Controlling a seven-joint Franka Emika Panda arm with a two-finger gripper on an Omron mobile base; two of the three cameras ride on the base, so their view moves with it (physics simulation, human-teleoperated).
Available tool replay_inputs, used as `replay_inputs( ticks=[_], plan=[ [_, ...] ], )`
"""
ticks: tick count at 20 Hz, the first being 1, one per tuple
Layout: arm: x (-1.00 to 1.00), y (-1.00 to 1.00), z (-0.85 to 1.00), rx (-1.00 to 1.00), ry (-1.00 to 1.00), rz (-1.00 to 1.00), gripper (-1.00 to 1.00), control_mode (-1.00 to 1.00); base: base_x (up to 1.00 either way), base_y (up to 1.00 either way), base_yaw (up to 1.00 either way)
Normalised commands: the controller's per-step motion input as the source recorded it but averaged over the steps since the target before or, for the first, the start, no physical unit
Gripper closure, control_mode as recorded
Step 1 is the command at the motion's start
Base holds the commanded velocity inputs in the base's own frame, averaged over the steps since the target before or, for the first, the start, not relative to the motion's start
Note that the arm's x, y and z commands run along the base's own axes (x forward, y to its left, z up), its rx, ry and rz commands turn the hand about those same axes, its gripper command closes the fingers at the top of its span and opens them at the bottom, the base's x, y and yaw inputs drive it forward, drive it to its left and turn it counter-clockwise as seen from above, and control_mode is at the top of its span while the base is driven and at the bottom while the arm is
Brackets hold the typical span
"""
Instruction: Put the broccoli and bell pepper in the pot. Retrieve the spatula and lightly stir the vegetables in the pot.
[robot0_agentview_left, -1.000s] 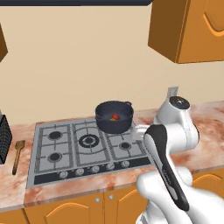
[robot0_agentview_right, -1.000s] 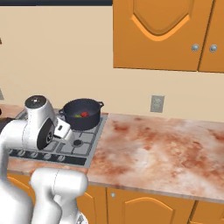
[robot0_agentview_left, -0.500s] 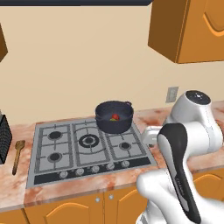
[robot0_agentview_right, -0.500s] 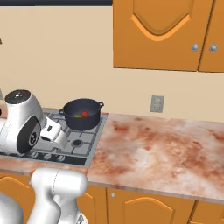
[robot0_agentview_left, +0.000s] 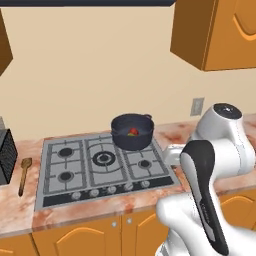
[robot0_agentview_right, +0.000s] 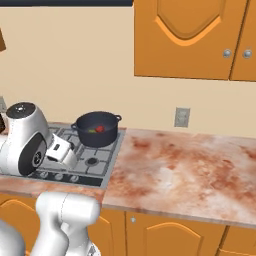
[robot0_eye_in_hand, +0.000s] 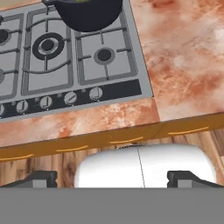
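Counted across the views are one pot (robot0_agentview_left: 132, 132), one bell pepper (robot0_agentview_left: 133, 132), one broccoli (robot0_agentview_right: 93, 131) and one spatula (robot0_agentview_left: 23, 175). One gripper (robot0_eye_in_hand: 112, 178) is seen, its two dark fingertips (robot0_eye_in_hand: 39, 179) set wide apart at the bottom of the hand view with nothing between them. The pot is seen ahead of the gripper, at the far edge of the stove (robot0_eye_in_hand: 65, 65), on the back burner; only its lower wall is caught at the top of the hand view. Inside the pot the red bell pepper is seen, with a bit of green broccoli just beside it. The spatula is laid flat on the counter (robot0_agentview_left: 27, 215) beyond the far left side of the stove, well apart from the gripper and from the pot, its head pointed toward the wall. A dark ridged appliance (robot0_agentview_left: 7, 156) is seen just beyond the spatula.
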Motion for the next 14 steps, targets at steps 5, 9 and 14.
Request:
replay_inputs(
  ticks=[5, 9, 14],
  plan=[
    [0.0, 0.0, 0.0, 0.0, 0.0, 0.0, -1.0, 1.0, -0.32, 1.0, 0.0],
    [0.0, 0.0, 0.0, 0.0, 0.0, 0.0, -1.0, 1.0, 0.18, 0.87, 0.0],
    [0.0, 0.0, 0.0, 0.0, 0.0, 0.0, -1.0, 1.0, 0.15, 0.72, 0.01]
  ],
)
